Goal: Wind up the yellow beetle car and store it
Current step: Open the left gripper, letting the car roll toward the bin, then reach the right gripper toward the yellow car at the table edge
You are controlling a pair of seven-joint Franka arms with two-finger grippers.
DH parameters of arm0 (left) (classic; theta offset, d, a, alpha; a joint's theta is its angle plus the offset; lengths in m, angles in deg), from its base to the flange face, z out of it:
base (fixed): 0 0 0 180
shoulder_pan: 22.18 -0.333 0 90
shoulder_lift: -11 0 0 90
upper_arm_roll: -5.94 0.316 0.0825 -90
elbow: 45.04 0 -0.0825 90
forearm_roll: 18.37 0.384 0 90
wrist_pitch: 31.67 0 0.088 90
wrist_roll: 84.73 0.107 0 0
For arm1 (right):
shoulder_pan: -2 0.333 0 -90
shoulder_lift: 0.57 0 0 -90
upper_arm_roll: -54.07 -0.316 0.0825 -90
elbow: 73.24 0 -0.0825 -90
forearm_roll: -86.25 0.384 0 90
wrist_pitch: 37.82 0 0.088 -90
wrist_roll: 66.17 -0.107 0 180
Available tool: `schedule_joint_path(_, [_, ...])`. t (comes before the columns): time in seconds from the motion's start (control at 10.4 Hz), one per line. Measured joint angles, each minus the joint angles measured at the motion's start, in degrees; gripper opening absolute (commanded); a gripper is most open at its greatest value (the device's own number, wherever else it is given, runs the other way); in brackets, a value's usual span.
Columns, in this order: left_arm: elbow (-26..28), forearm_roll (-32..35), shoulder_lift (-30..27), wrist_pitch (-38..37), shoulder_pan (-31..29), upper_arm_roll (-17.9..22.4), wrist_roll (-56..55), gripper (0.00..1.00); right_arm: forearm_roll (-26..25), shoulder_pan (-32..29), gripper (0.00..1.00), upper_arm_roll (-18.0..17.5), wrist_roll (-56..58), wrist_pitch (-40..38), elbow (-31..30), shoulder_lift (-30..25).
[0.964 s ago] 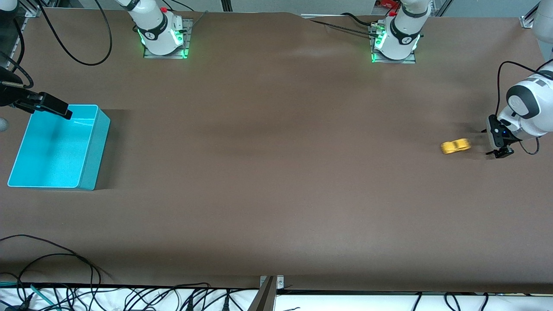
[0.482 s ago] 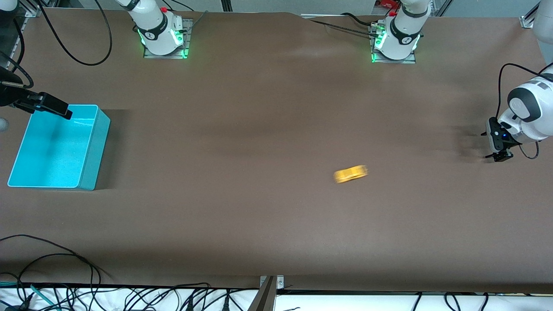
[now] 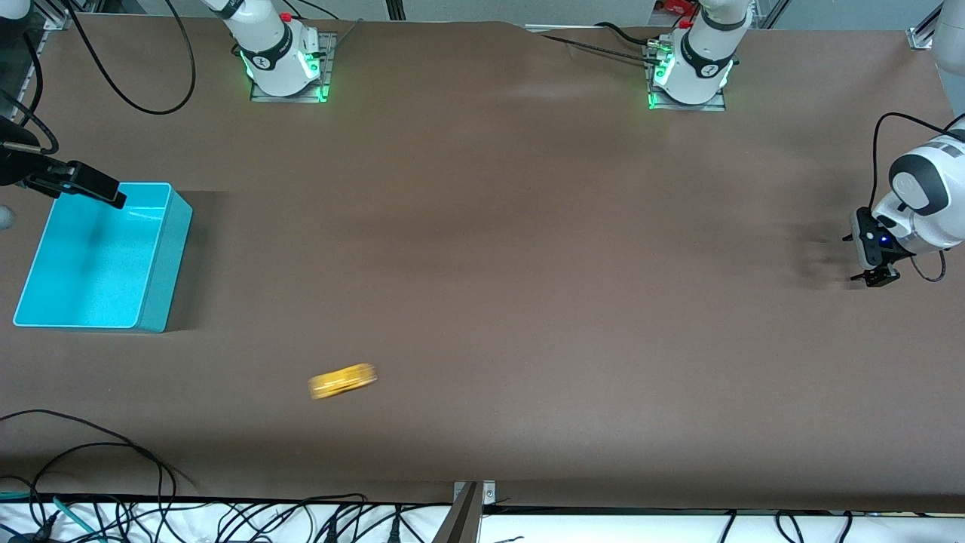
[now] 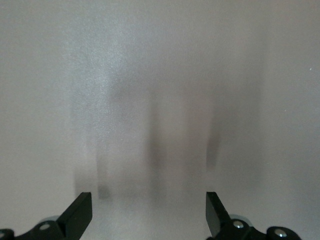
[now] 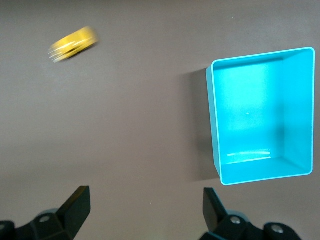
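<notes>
Brown matting covered the tabletop (image 3: 482,249) in the front view. The yellow beetle car (image 3: 343,381) showed as a blurred streak on the bare surface, nearer the front camera than the turquoise bin (image 3: 162,256) and toward the right arm's end. The bin sat at that end, empty. The right tool (image 3: 90,185) hung over the bin's rim near a corner; the left tool (image 3: 874,275) hung low at the left arm's end.

From the left wrist, the left tool (image 4: 149,212) had its fingers spread wide over bare matting.

From the right wrist, the right tool (image 5: 146,207) likewise stood apart, with the bin (image 5: 216,125) and the smeared car (image 5: 74,44) below, well separated.
</notes>
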State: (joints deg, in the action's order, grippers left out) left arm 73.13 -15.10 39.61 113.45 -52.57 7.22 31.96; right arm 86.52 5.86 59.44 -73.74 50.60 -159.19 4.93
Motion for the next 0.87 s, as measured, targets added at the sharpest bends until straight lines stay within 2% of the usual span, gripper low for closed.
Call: schedule_joint_path(0.87, [0.13, 0.0, -0.35, -0.37, 1.85, -1.36, -0.05, 1.0, 0.0, 0.0, 1.0, 0.0, 0.02, 0.0, 0.0, 0.0])
